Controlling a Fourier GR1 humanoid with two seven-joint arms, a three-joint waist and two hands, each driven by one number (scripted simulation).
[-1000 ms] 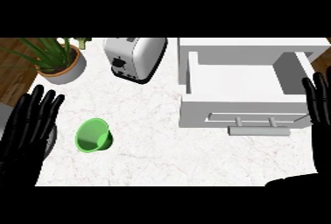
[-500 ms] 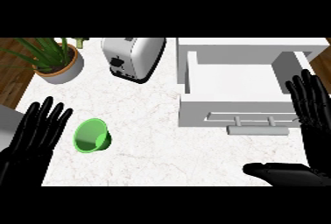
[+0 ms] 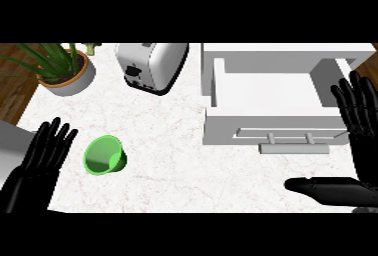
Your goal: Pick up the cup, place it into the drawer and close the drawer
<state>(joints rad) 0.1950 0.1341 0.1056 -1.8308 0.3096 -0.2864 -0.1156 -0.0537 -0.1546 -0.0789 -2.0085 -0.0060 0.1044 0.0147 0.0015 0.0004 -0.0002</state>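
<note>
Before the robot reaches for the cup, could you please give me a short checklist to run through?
1. Cup free on the counter, nothing on it: ok.
2. Left hand open, just left of the cup, not touching it: ok.
3. Drawer pulled open: ok.
4. Room inside the drawer, nothing seen in it: ok.
5. Right hand open, at the drawer's right side, not over its middle: ok.
6. Toaster and plant off the way from cup to drawer: ok.
</note>
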